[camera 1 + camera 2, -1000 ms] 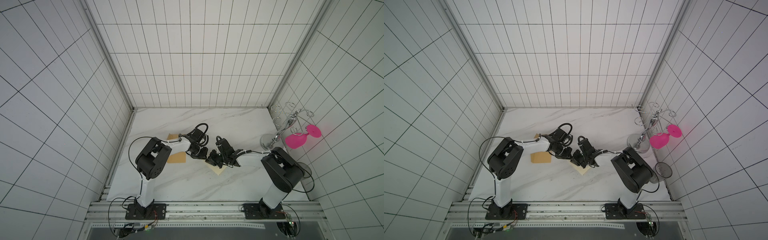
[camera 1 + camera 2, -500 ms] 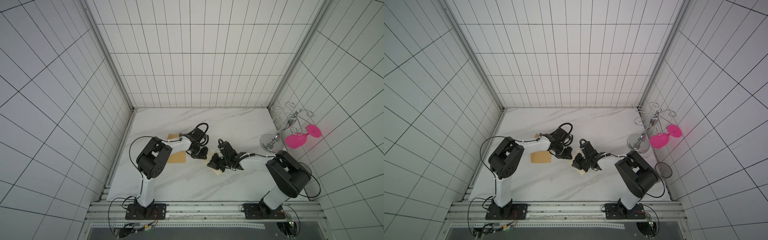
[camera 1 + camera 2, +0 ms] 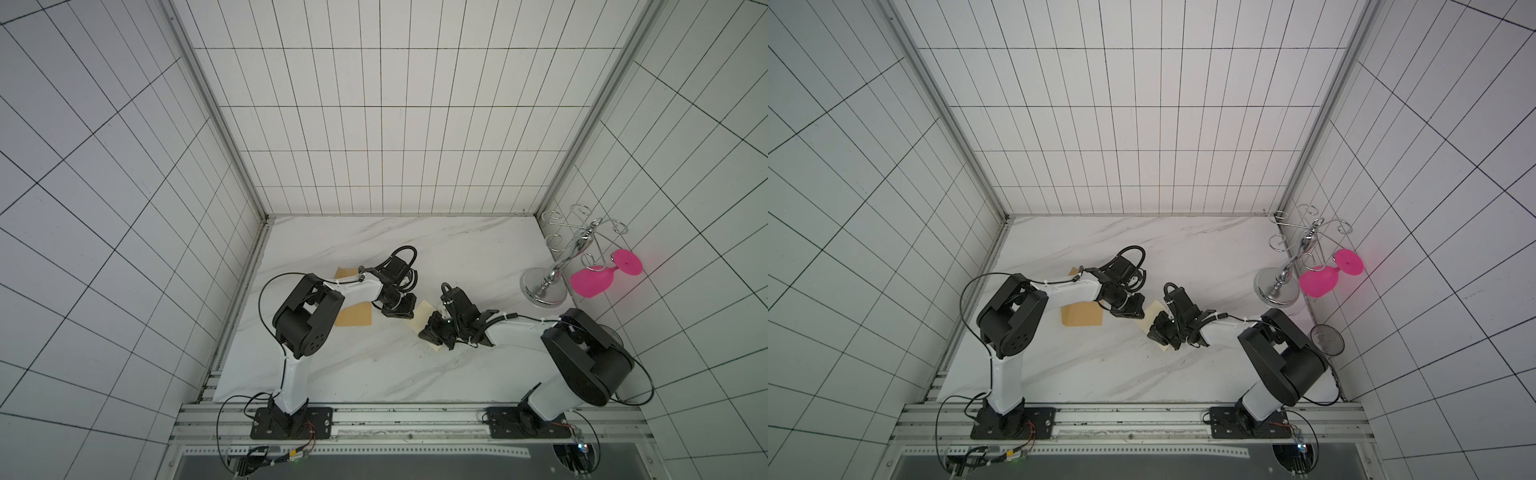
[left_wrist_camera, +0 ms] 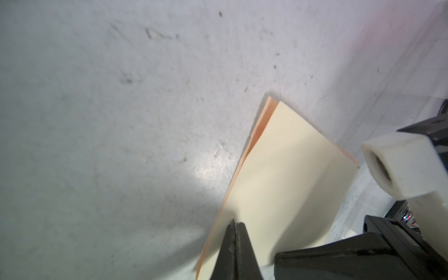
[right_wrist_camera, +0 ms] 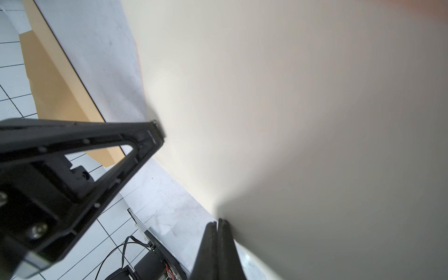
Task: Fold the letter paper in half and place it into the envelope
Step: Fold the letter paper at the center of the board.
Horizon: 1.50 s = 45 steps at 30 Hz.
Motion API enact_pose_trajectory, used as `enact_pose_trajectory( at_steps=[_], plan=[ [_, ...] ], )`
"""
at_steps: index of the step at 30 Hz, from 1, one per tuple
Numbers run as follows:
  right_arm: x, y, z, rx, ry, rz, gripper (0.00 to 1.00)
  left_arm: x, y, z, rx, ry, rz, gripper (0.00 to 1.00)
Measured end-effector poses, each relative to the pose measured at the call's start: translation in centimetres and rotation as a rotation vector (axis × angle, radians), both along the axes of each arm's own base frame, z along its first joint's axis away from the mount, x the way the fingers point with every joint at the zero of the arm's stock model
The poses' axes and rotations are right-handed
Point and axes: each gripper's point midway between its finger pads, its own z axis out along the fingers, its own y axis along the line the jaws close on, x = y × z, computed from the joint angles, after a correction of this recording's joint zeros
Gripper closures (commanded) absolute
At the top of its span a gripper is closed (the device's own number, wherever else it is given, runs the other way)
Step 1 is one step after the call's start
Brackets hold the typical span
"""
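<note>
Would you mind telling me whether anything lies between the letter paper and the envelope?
Nothing loose: only the left gripper, pressing down on the letter paper, sits over bare table between it and the envelope.

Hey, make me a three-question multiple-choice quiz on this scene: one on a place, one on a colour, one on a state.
1. Where does the envelope lie? A) partly under the left arm B) against the back wall C) on the floor
2. What colour is the glass hanging on the rack? A) blue B) pink C) green
3. The letter paper is: A) crumpled B) inside the envelope C) folded double
Answers: 1 A, tan shows beneath the white arm; 2 B, bright pink; 3 C, two layers show at its edge.
</note>
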Motion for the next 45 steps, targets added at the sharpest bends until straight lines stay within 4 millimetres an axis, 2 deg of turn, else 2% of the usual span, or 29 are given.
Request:
enact_pose_trajectory(
  at_steps=[15, 28, 40, 45],
  plan=[
    [-1.0, -1.5, -0.1, -0.016, 0.006, -0.018, 1.00, 0.0, 0.0, 0.0, 0.001, -0.001, 0.000, 1.00],
    [-2.5, -4.0, -0.1, -0.049, 0.020, -0.054, 1.00, 0.0, 0.0, 0.1, 0.002, -0.003, 0.001, 1.00],
    [-3.2, -3.8, -0.2, -0.036, 0.035, 0.009, 1.00, 0.1, 0.0, 0.3, 0.008, -0.003, 0.002, 1.00],
    [-3.9, -4.4, -0.2, -0.062, 0.044, 0.031, 1.00, 0.1, 0.0, 0.3, 0.007, 0.000, 0.011, 1.00]
  ],
)
